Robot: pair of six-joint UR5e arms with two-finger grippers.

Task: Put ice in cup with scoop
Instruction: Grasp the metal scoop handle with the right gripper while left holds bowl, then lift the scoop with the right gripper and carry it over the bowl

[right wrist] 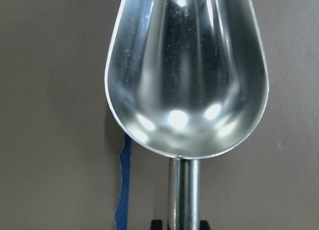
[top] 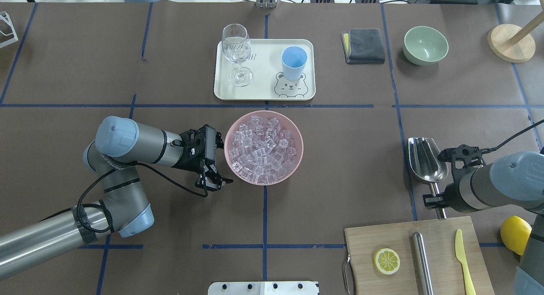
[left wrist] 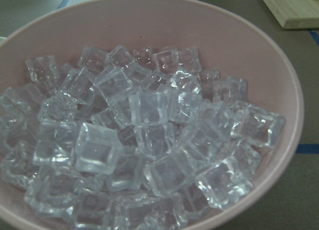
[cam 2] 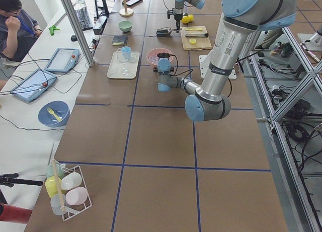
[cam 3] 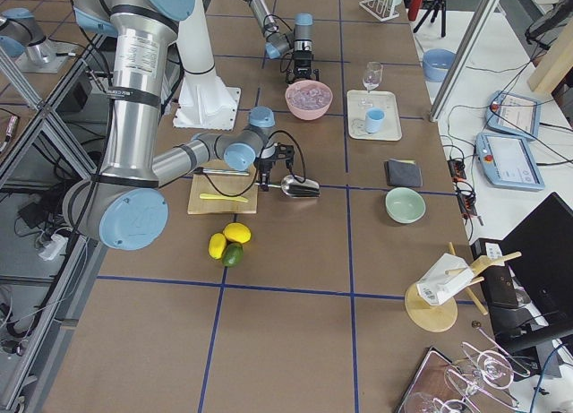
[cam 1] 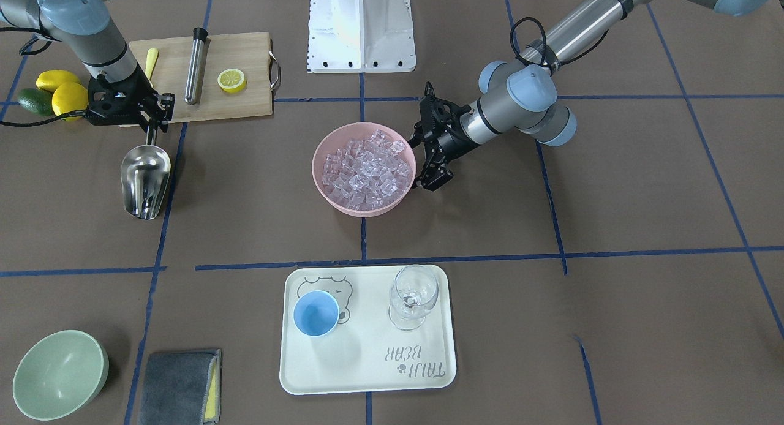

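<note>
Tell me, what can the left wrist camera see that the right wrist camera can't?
Only the left wrist camera shows the pink bowl heaped with ice, plus a corner of the wooden board. Only the right wrist camera shows the shiny scoop, empty, with its handle running down to the bottom edge of the picture. Both show the brown table and a bit of blue tape.

The ice [top: 263,148], small clear cubes, is piled in a pink bowl [top: 300,142]. Seen from overhead, the light-blue cup [top: 293,62] stands upright, empty, at 1 o'clock from it. The steel scoop [top: 426,159] lies empty at 3 o'clock, handle toward 6.
</note>
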